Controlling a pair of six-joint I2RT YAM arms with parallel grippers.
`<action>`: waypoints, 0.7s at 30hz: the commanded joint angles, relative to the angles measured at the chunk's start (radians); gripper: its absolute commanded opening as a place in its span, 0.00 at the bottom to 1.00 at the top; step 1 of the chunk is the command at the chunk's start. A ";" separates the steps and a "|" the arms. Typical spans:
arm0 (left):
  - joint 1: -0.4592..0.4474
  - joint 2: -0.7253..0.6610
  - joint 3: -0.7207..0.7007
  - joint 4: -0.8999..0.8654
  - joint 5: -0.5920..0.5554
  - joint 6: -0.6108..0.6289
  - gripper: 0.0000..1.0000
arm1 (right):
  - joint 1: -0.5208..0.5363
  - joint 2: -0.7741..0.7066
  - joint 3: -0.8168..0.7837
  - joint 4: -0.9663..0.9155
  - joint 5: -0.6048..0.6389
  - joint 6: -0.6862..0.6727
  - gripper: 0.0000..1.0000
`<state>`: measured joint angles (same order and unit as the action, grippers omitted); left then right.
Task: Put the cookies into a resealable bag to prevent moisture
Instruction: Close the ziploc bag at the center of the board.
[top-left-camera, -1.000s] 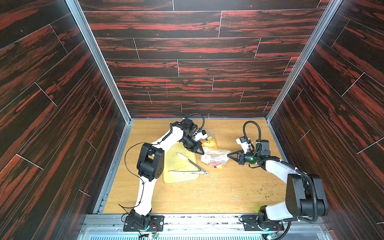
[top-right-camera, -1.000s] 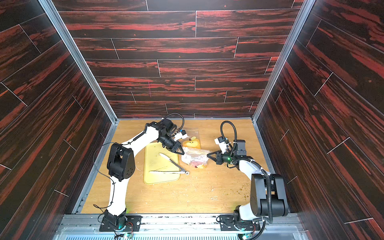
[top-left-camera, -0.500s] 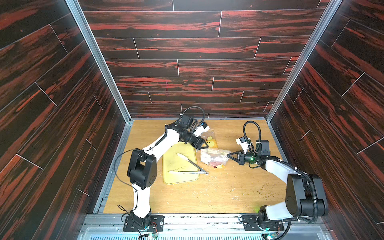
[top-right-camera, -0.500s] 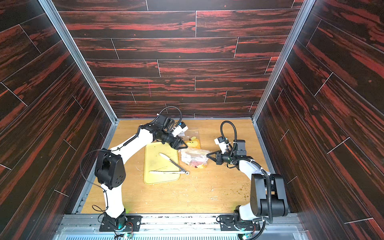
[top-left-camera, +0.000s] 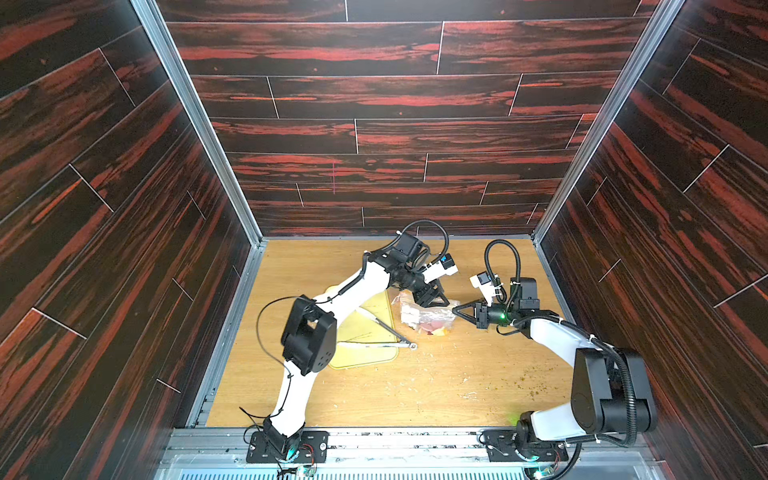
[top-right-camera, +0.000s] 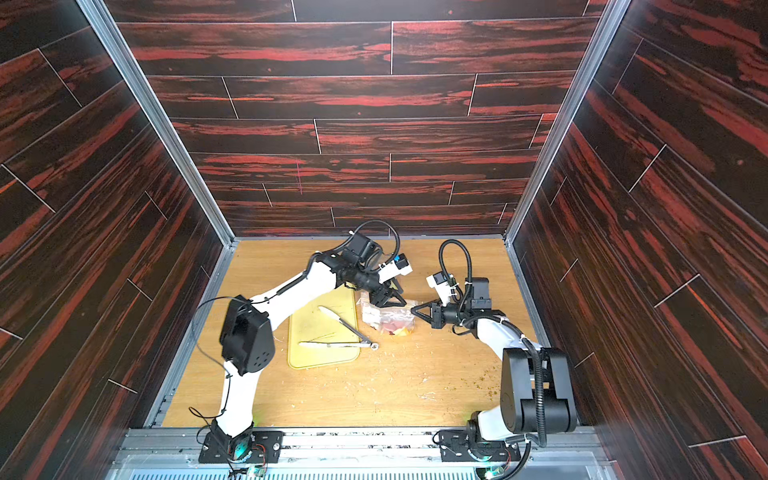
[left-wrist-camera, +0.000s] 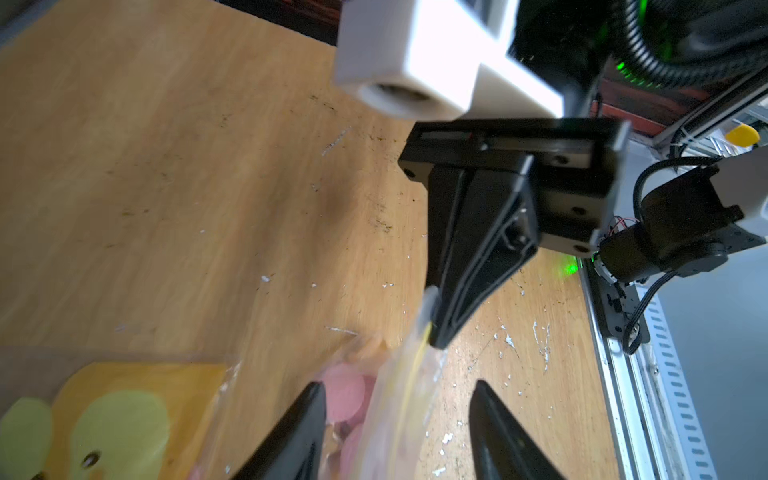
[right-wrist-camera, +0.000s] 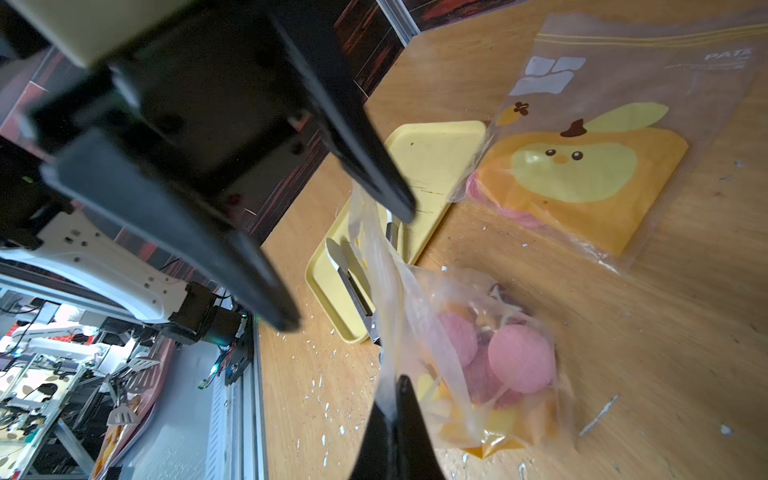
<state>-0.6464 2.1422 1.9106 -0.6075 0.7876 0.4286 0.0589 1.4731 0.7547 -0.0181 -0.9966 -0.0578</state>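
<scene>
Your right gripper (top-left-camera: 456, 309) is pinched tight on the raised rim of the resealable bag (top-left-camera: 426, 318). Your left gripper (left-wrist-camera: 397, 388) stands half open astride this rim and grips nothing. The cookies (right-wrist-camera: 519, 361) lie inside the bag, beside the yellow tray (top-left-camera: 365, 357). The bag's long axis runs from tray to right gripper.

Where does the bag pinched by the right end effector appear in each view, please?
Top view: bag near centre, beside yellow tray.
Top view: bag near centre, likewise.
Left wrist: bag between left end effector fingers.
Right wrist: bag held by right end effector.
Shared landmark: right end effector clamping it.
</scene>
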 joint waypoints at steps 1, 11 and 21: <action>-0.006 0.038 0.047 -0.042 0.046 0.048 0.53 | 0.008 -0.022 0.023 -0.027 -0.036 -0.033 0.00; -0.022 0.090 0.110 -0.139 0.108 0.090 0.32 | 0.011 -0.034 0.018 -0.023 -0.027 -0.043 0.00; -0.023 0.116 0.134 -0.207 0.141 0.094 0.26 | 0.010 -0.040 0.016 -0.020 -0.008 -0.032 0.00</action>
<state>-0.6659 2.2429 2.0171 -0.7567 0.8940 0.4843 0.0635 1.4685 0.7547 -0.0303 -0.9989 -0.0719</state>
